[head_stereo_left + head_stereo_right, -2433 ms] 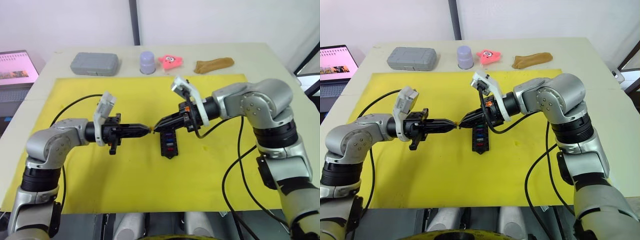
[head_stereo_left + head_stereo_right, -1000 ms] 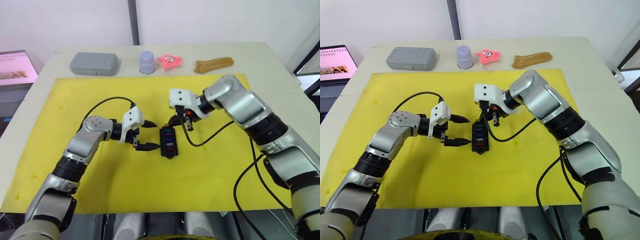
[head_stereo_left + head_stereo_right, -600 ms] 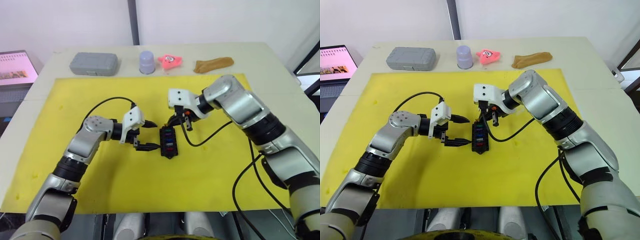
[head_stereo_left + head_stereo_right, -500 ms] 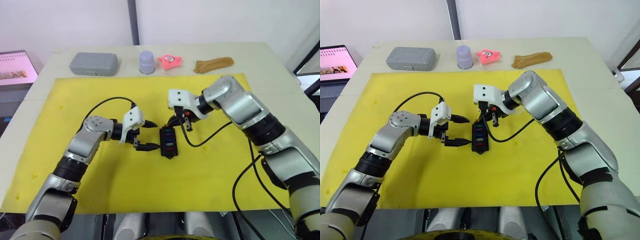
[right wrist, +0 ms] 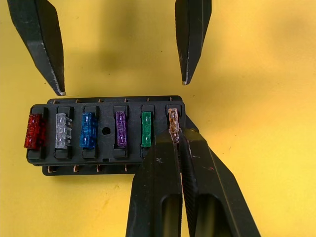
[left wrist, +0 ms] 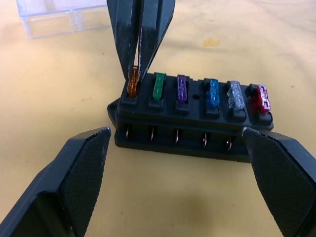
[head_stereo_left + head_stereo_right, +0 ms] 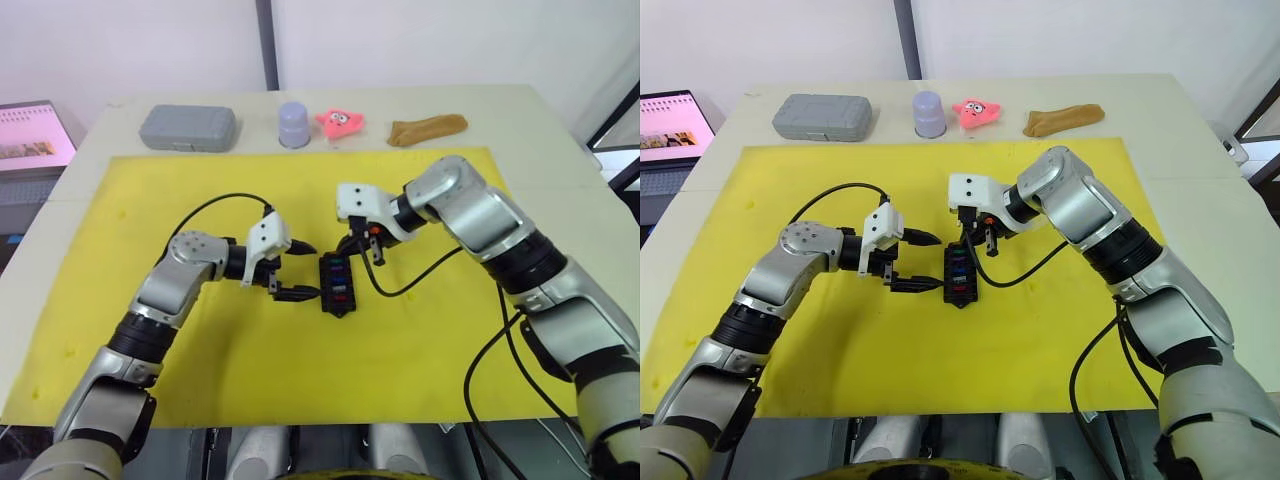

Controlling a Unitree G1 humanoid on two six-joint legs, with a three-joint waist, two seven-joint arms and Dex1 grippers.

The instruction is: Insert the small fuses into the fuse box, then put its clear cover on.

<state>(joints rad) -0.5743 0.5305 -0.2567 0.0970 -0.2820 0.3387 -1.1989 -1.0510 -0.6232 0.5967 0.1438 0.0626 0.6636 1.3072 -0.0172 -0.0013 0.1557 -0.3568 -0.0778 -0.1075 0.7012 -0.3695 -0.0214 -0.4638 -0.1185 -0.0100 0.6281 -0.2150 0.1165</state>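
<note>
**A:** Head camera first. What do you have?

**B:** You see the fuse box (image 7: 335, 284) lying on the yellow mat (image 7: 420, 340) at centre. The left gripper (image 7: 305, 270) sits at its nine o'clock, fingers spread wide. The right gripper (image 7: 354, 247) comes in from one o'clock, tips down on the box's far end. At twelve o'clock along the table's back edge: a grey case (image 7: 188, 127), a lilac cup (image 7: 294, 124), a pink toy (image 7: 341, 122) and a tan cloth (image 7: 427, 129).

**A:** And the left wrist?

**B:** Your open left fingers (image 6: 74, 173) flank the box (image 6: 192, 131) without touching it. Six small fuses (image 6: 212, 92) stand in one row: orange, green, purple, blue, clear, red. The right fingertips are pressed together on the orange fuse (image 6: 132, 87). The clear cover (image 6: 64, 17) lies on the mat beyond the box, apart from it.

**A:** Right wrist?

**B:** The right gripper (image 5: 176, 138) pinches the orange fuse (image 5: 172, 118), seated in the end slot beside the green one. The left fingertips (image 5: 185, 44) hang apart beyond the box.
</note>
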